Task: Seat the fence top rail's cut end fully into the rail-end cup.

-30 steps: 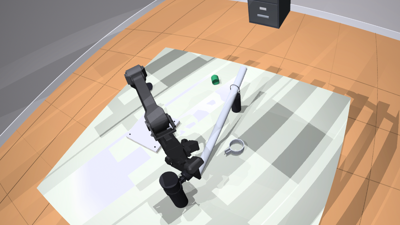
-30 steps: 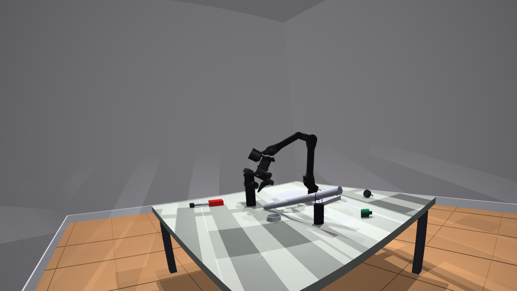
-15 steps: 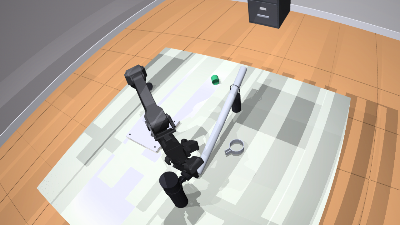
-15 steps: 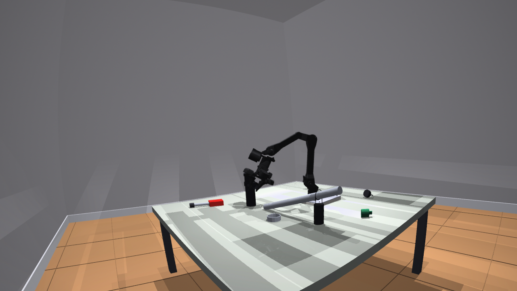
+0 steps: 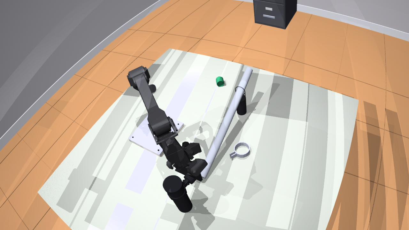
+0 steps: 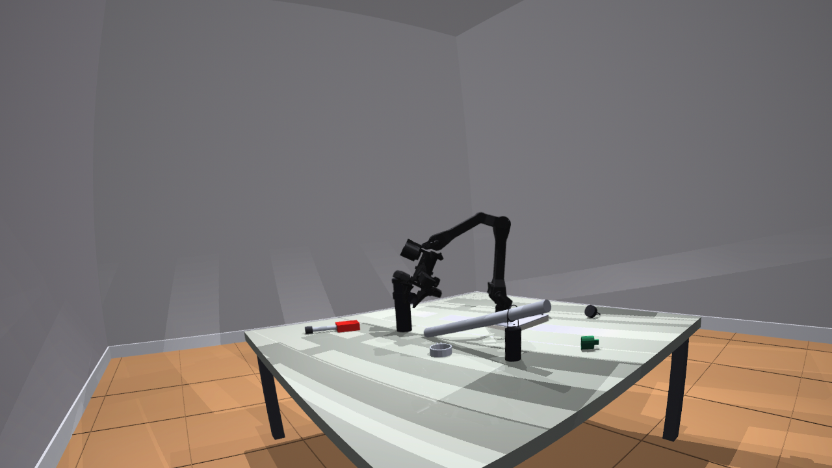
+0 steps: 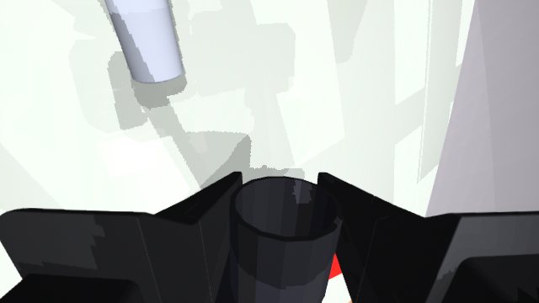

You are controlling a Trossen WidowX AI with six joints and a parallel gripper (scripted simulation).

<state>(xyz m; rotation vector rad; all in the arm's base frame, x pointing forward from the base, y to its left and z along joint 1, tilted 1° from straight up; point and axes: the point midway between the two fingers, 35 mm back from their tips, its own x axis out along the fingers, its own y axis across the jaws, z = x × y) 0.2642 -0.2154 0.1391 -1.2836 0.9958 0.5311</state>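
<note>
My gripper (image 5: 193, 175) (image 7: 280, 180) is shut on the black rail-end cup (image 7: 286, 257), whose open mouth faces up in the wrist view. The cup is on the rail side of the big black post (image 5: 183, 202) (image 6: 402, 317). The brace band (image 5: 178, 197) sits just below the post cap (image 5: 173, 183). The grey rail (image 5: 226, 123) (image 6: 482, 322) (image 7: 156, 50) passes through the wire loop on the small post (image 5: 241, 108) (image 6: 513, 346). Its near end slopes down low, outside the cup and apart from it, at upper left in the wrist view.
A loose grey band (image 5: 242, 156) (image 6: 440, 353) lies beside the rail. A green fitting (image 5: 219, 81) (image 6: 587, 342) and a black cap (image 5: 152, 88) (image 6: 590, 311) lie farther off. A red-ended tool (image 6: 347, 326) (image 7: 335, 268) lies beyond the big post. The arm's pale base plate (image 5: 140, 137) is left of the rail.
</note>
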